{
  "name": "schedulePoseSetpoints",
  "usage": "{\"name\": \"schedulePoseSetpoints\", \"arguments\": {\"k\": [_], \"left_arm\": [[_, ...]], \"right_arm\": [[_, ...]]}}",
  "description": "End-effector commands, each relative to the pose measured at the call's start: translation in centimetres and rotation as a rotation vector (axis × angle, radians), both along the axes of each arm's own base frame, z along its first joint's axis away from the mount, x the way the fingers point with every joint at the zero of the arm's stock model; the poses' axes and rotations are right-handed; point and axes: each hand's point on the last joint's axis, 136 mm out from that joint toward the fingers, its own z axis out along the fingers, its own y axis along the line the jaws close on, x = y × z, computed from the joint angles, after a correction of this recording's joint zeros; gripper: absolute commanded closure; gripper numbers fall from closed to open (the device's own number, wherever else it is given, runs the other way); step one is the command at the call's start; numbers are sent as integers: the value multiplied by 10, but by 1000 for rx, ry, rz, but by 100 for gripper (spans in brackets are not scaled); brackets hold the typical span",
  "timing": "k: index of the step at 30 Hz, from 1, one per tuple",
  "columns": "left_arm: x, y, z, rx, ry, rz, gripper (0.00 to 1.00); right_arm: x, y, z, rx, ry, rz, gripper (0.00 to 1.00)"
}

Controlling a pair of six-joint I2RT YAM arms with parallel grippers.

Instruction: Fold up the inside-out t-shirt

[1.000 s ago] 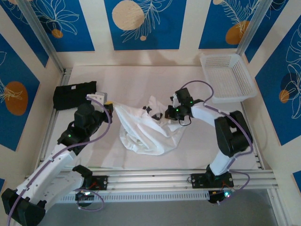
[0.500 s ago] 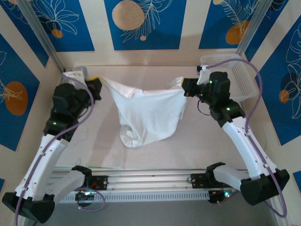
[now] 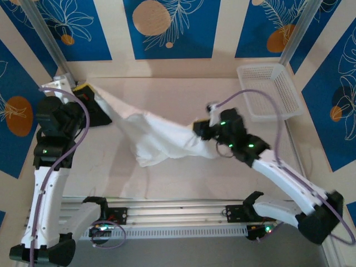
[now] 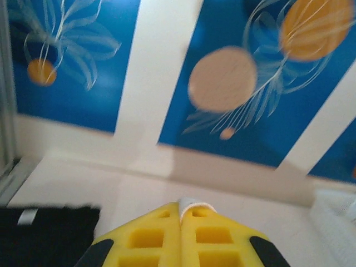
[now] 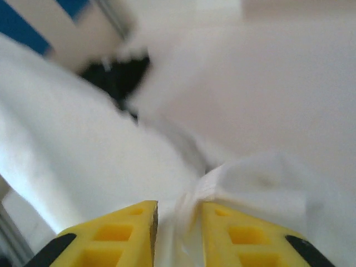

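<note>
Spreading step, I judged: left gripper [image 3: 84, 90] pinched the t-shirt [image 3: 150, 133] by the far-left corner of the table [image 3: 183, 92], right gripper [image 5: 179, 214] stood parted around a fold; next, it needed laying flat.

The white soft cloth inside-out t-shirt [image 3: 156, 136] stretches over the worktop [image 3: 183, 178] from the far left corner toward the middle. At that corner the left gripper [image 3: 86, 89] is closed on one end of it, just beside the black cloth garment [image 3: 100, 115]. The other end lies between the parted fingers of the right gripper [image 3: 199, 127], right of the centre. The white plastic mesh basket [image 3: 270, 92] stands in the far right corner, apart from the t-shirt.
</note>
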Motion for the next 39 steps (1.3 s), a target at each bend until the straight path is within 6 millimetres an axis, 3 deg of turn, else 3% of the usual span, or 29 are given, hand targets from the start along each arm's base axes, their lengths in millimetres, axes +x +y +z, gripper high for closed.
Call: {"name": "schedulePoseSetpoints", "arguments": {"k": [1, 5, 11, 18, 25, 31, 33, 35, 39], "left_arm": [[1, 4, -70, 48, 195, 0, 100], [-7, 1, -114, 60, 283, -22, 100], [-11, -8, -136, 35, 319, -76, 100], [-9, -13, -139, 23, 313, -104, 100], [-9, -17, -138, 11, 308, -124, 100], [-10, -18, -138, 8, 308, -128, 100], [-10, -18, -137, 7, 305, -130, 100], [-10, -18, -136, 7, 303, -129, 100], [-11, -18, -129, 14, 293, -131, 100]], "right_arm": [[-10, 1, -60, -101, 159, -60, 63], [-4, -15, -93, -208, 221, -97, 56], [15, -13, -124, -251, 324, -74, 53], [11, 22, -149, -228, 413, 33, 49], [1, 21, -168, -448, 368, 38, 39], [6, 21, -174, -572, 312, 14, 36], [15, 15, -174, -625, 288, -16, 44], [23, 9, -166, -642, 253, -38, 59], [35, 2, -131, -560, 176, -56, 82]]}}
